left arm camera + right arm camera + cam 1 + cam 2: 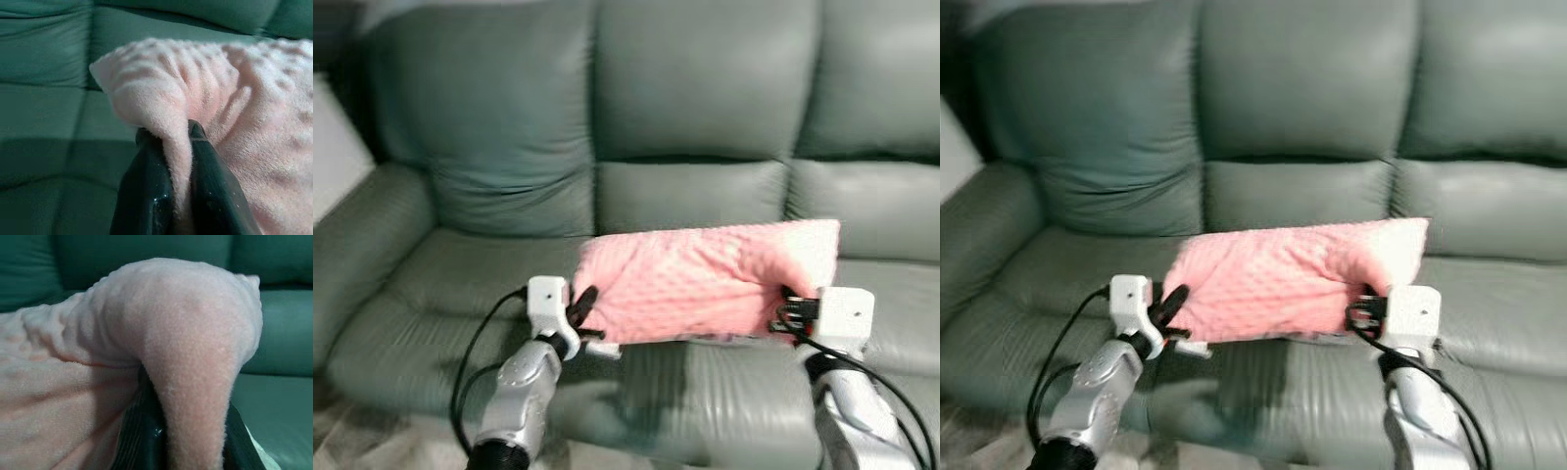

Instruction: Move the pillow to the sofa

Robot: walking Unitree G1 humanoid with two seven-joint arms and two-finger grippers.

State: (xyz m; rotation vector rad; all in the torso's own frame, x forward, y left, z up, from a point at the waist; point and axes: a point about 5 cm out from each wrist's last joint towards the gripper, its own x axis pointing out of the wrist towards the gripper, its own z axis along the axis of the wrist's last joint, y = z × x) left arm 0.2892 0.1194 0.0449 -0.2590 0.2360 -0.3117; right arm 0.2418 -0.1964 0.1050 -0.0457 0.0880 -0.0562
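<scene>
A pink dotted pillow point(705, 279) hangs between my two arms, just above the front of the sofa's middle seat cushion point(705, 392). My left gripper point(587, 311) is shut on the pillow's left edge; the left wrist view has a fold of pink fabric point(171, 132) pinched between both black fingers point(146, 196). My right gripper point(791, 311) is shut on the pillow's right end, where the plush point(195, 382) bulges over the fingers point(139, 435) and hides most of them.
The grey-green leather sofa point(705, 108) spans the view, with three back cushions and a padded armrest point(357, 245) on the left. A pale wall or panel point(333, 147) stands beyond the armrest. Patterned floor point(372, 446) lies in front of the sofa.
</scene>
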